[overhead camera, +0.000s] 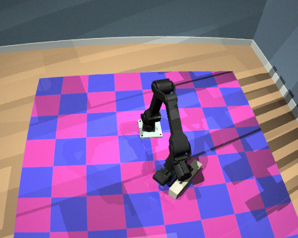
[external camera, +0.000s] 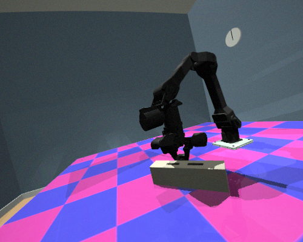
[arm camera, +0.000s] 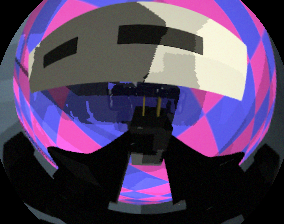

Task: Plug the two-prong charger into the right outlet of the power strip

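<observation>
The pale power strip [overhead camera: 176, 190] [external camera: 188, 179] [arm camera: 98, 57] lies on the checkered floor, diagonal in the top view. Its top has two dark outlet recesses, a shorter one [external camera: 173, 164] [arm camera: 61, 52] and a longer one [external camera: 195, 164] [arm camera: 160, 39]. My gripper [external camera: 182, 156] [arm camera: 147, 132] is shut on the black charger [arm camera: 152, 122]. In the wrist view the two brass prongs point toward the strip's near long edge, short of it and outside both recesses. In the exterior view the fingertips are just behind the strip's top edge. The top view hides the charger; its height above the floor is unclear.
The arm's white base plate [overhead camera: 151, 135] [external camera: 234, 146] stands behind the strip in the exterior view. The arm arches over from it, and its wrist hides the middle of the strip in the top view. Shadows fall around the strip.
</observation>
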Motion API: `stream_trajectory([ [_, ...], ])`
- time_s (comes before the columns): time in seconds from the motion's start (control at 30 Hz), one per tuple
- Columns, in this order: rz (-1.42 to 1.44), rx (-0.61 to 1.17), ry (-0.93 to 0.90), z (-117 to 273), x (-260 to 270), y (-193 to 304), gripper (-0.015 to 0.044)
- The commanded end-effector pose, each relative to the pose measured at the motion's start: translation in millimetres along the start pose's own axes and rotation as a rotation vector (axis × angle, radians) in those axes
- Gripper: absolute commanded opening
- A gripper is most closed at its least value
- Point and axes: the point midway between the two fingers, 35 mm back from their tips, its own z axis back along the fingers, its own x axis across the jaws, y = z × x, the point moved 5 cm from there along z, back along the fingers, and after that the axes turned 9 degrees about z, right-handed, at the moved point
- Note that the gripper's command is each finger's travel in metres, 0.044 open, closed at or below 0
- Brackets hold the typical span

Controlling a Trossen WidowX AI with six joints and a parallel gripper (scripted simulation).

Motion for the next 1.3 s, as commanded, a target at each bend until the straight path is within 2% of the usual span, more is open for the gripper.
stream_trajectory([
  [0.0, -0.002, -0.006, 0.002, 2.0, -0.8, -2.6, 0.0000],
  [1.27, -0.002, -0.007, 0.002, 3.3, -1.5, -6.7, 0.0000],
])
